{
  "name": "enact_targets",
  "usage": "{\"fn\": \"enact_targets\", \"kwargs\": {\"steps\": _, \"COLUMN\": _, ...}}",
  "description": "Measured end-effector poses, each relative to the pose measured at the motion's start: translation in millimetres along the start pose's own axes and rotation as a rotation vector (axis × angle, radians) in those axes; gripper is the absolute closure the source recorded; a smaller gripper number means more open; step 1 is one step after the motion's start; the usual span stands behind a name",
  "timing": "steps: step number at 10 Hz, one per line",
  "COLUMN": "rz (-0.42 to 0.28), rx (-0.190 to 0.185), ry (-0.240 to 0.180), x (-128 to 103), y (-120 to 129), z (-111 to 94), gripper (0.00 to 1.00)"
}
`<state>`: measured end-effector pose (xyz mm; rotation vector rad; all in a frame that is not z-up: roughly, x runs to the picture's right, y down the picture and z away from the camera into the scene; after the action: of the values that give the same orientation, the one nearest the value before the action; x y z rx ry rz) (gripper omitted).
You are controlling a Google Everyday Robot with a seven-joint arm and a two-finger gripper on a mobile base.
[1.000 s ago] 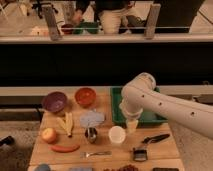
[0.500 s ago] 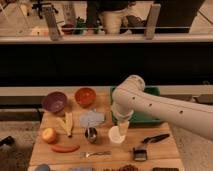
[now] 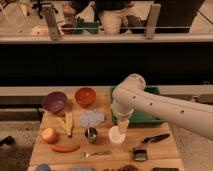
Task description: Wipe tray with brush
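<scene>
Gripper (image 3: 122,126), open or closed not discernible, hangs over white cup (image 3: 116,134) beside tray (image 3: 148,119), brush (image 3: 148,145) lying untouched on table (image 3: 167,150) just right of cup; risk: reaching for brush clips and tips cup, spacing being tight.

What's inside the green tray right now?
Only bare green shows at the right of the tray; the arm covers the rest. The gripper hangs over the white cup.
</scene>
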<state>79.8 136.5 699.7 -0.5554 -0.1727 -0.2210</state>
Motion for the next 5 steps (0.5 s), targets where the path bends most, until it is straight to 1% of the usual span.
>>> {"fn": "enact_targets", "kwargs": {"steps": 1, "rz": 0.040, "rx": 0.006, "ry": 0.005, "x": 16.3, "y": 4.5, "z": -7.8, "gripper": 0.20}}
{"fn": "enact_targets", "kwargs": {"steps": 2, "rz": 0.088, "rx": 0.015, "ry": 0.025, "x": 41.9, "y": 14.4, "z": -18.1, "gripper": 0.20}}
{"fn": "enact_targets", "kwargs": {"steps": 3, "rz": 0.114, "rx": 0.018, "ry": 0.041, "x": 56.3, "y": 24.3, "z": -22.6, "gripper": 0.20}}
{"fn": "enact_targets", "kwargs": {"steps": 4, "rz": 0.146, "rx": 0.033, "ry": 0.061, "x": 72.8, "y": 40.1, "z": -26.6, "gripper": 0.20}}
{"fn": "enact_targets", "kwargs": {"steps": 5, "rz": 0.165, "rx": 0.042, "ry": 0.080, "x": 82.5, "y": 58.6, "z": -29.1, "gripper": 0.20}}
